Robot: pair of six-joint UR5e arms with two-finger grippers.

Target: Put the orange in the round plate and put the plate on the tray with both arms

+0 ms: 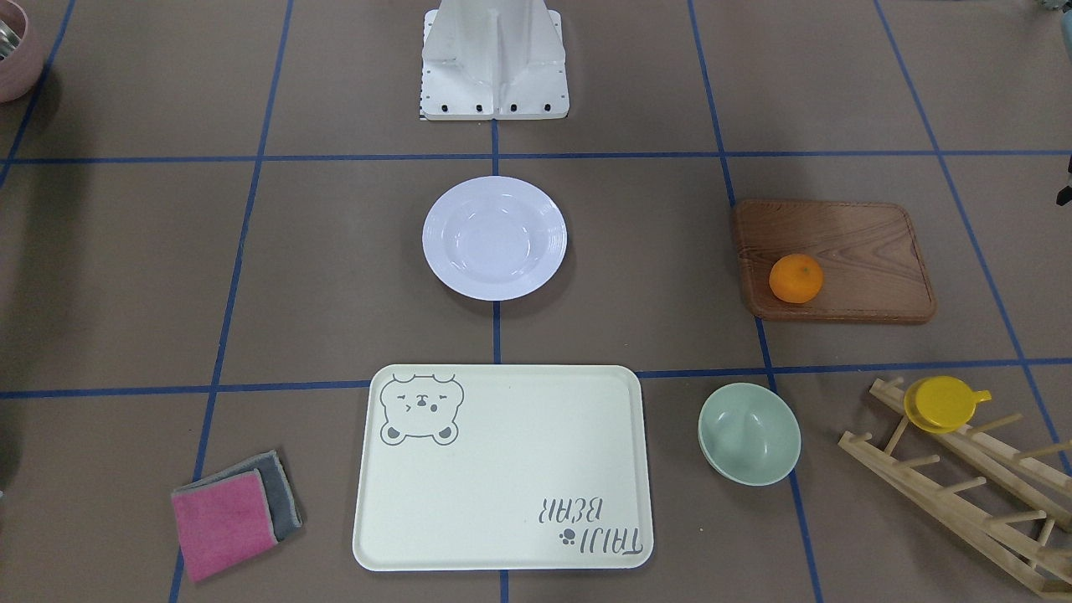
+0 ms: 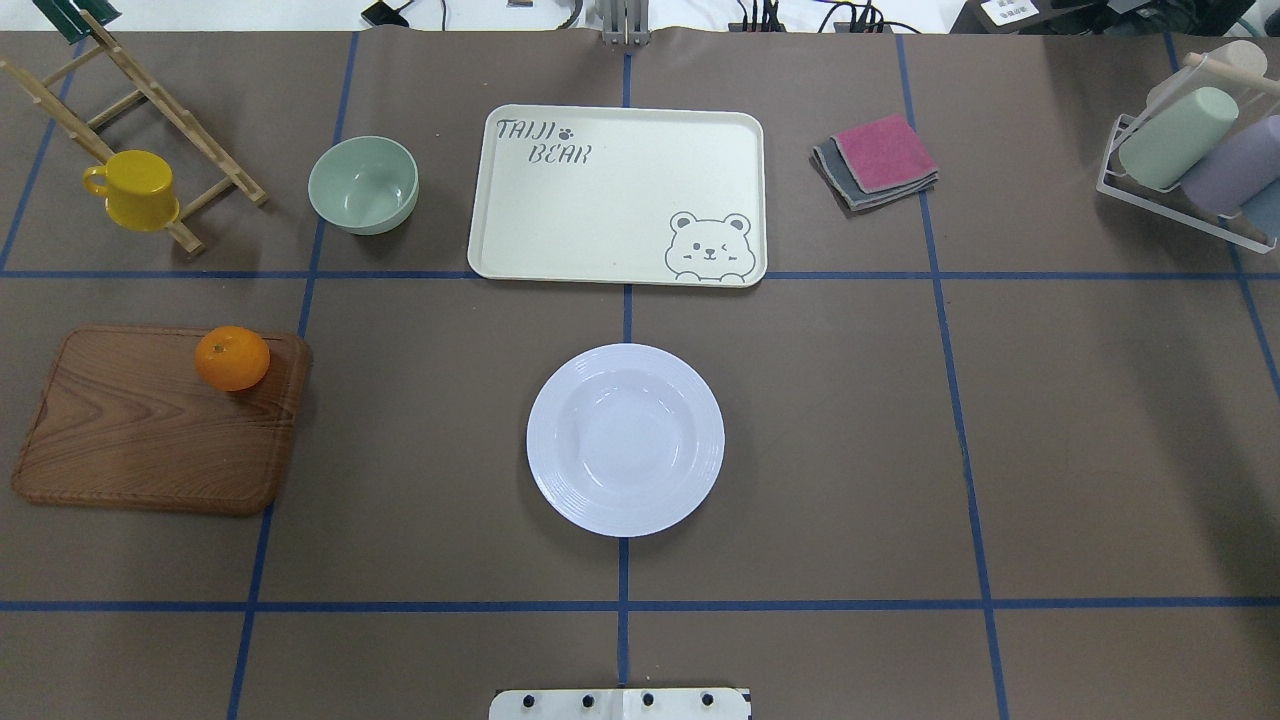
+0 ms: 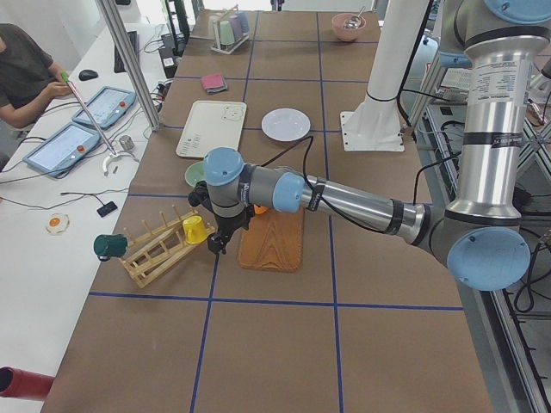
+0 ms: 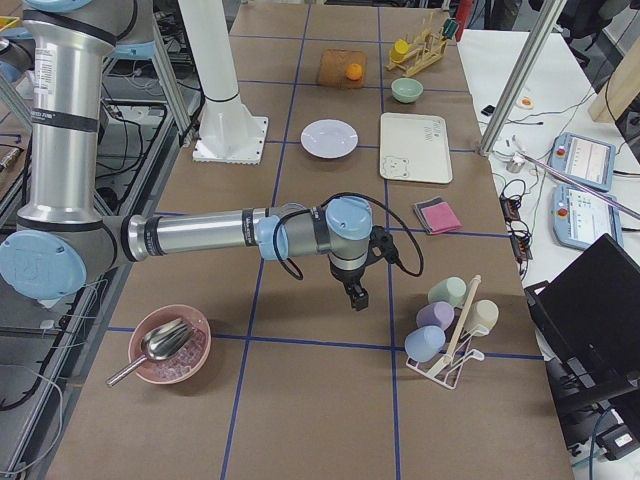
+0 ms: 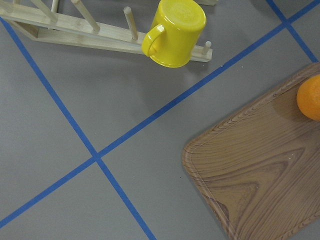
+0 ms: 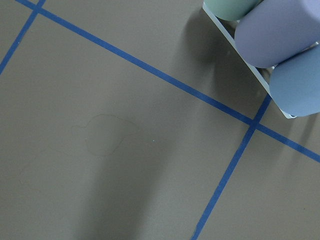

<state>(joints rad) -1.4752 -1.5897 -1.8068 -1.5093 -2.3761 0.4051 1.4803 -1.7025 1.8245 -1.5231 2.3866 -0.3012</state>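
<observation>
The orange [image 2: 232,358] rests at a corner of a brown wooden board [image 2: 150,420], on the robot's left side. The white round plate [image 2: 625,439] lies empty in the middle of the table. Beyond it is the cream bear tray [image 2: 620,200], also empty. My left gripper [image 3: 219,244] hangs over the table between the board and the wooden rack, well above the orange [image 5: 310,97]. My right gripper [image 4: 357,296] hovers above bare table near the cup rack. Both grippers show only in the side views, and both are open.
A pale-green bowl [image 2: 363,184] sits left of the tray. A yellow cup [image 2: 135,189] hangs on a wooden peg rack [image 2: 130,110]. Folded pink and grey cloths [image 2: 878,160] lie right of the tray. A cup rack [image 2: 1190,160] and a pink bowl [image 4: 170,345] stand on the right side.
</observation>
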